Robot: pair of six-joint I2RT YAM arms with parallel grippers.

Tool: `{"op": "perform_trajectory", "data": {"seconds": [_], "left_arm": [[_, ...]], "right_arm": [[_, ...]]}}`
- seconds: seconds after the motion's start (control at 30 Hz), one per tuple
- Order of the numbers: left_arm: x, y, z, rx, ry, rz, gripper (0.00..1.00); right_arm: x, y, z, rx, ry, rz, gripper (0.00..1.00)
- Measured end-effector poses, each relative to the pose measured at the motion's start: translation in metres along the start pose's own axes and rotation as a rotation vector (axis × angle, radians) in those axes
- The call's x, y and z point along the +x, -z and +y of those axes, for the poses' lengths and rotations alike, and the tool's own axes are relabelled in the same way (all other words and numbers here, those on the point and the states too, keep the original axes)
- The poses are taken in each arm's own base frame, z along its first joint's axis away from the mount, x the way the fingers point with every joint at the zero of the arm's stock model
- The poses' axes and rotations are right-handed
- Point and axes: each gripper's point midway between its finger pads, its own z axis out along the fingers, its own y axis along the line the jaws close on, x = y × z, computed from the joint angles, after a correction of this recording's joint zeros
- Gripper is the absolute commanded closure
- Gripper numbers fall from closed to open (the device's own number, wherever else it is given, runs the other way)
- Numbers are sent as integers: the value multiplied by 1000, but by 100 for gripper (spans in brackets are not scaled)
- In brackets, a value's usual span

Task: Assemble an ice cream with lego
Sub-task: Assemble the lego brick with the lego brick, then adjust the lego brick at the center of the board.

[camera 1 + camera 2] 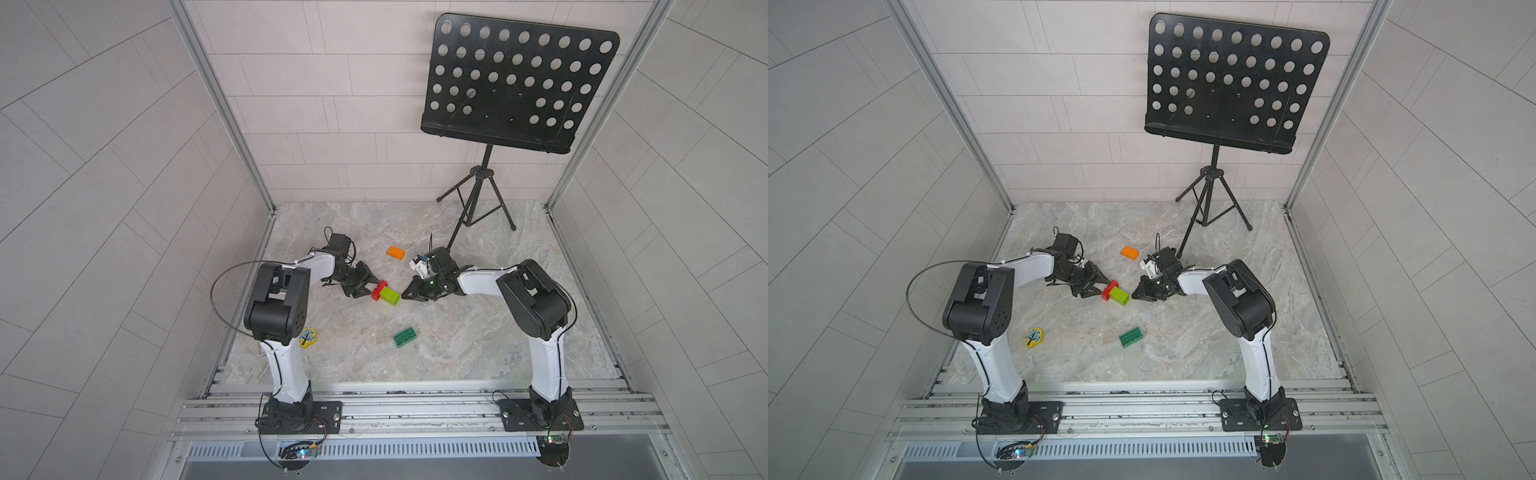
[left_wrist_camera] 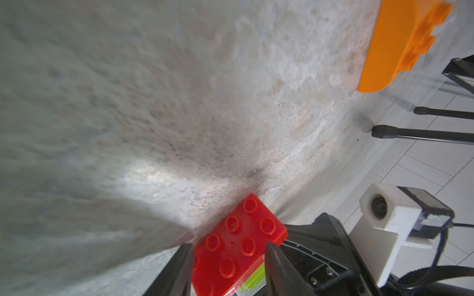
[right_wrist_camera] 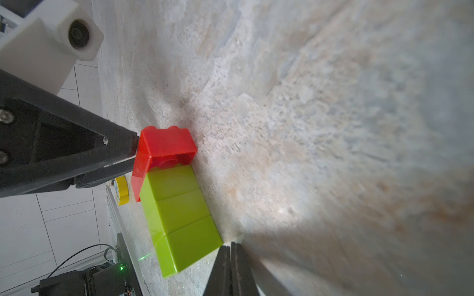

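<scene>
Your left end effector [image 1: 371,291] grips the red brick [image 1: 379,289]; its lime-green stem [image 1: 390,296] lies along the bench [image 1: 478,332], reaching to your right end effector [image 1: 404,296], closed and empty just beside the stem's free end. The orange brick [image 1: 395,252] lies beyond both, the dark green brick [image 1: 405,336] nearer the bases

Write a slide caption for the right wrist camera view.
Left gripper clamps the red brick joined to the sideways lime-green stem; the shut right gripper points near the stem's free end.
</scene>
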Motion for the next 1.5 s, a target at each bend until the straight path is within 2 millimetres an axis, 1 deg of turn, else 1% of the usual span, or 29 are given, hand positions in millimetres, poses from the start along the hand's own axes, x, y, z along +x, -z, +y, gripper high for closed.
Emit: {"op": "perform_trajectory", "data": {"seconds": [0.07, 0.1, 0.17, 0.27, 0.3, 0.37, 0.43, 0.5, 0.63, 0.7, 0.8, 0.87, 0.97, 1.1, 1.2, 1.27, 1.33, 1.5], "left_arm": [[2, -2, -3, 6, -5, 7, 49], [3, -2, -3, 7, -7, 8, 49], [4, -3, -4, 6, -9, 10, 49], [4, 0, -2, -10, -9, 0, 47], [4, 2, -2, -18, -11, -10, 46], [4, 10, -3, -34, -19, -36, 44], [4, 21, -7, -42, -35, -71, 42], [4, 37, -14, -44, -57, -120, 41], [2, 62, -24, -44, -90, -213, 39], [1, 71, -21, -56, -84, -250, 39], [0, 77, -8, -81, -44, -275, 39], [-2, 79, 4, -101, -6, -283, 39], [-4, 82, 19, -130, 49, -291, 39], [-11, 90, 29, -148, 97, -314, 40], [-13, 94, 36, -154, 129, -321, 40], [-14, 96, 38, -155, 144, -322, 40], [-15, 97, 40, -155, 154, -324, 40], [-17, 99, 41, -153, 164, -328, 40]], "right_arm": [[0, 1, -2, 17, 6, 2, 85], [-2, 2, -3, 30, 13, -1, 81], [-6, 8, -5, 77, 38, -21, 66], [-10, 29, -11, 187, 97, -72, 47], [-11, 38, -13, 228, 117, -87, 43], [-12, 54, -14, 293, 172, -110, 41], [-14, 67, -6, 335, 253, -122, 42], [-12, 73, 9, 364, 373, -113, 42], [2, 68, 46, 353, 578, -32, 41], [10, 66, 61, 348, 672, 27, 41], [9, 60, 76, 366, 781, 98, 40], [8, 52, 78, 390, 831, 152, 39], [6, 34, 72, 429, 870, 248, 39], [8, 7, 53, 495, 897, 359, 39], [14, -6, 43, 522, 899, 415, 39], [15, -12, 41, 535, 904, 432, 41], [14, -15, 41, 542, 911, 436, 45], [8, -16, 51, 544, 929, 412, 65]]}}
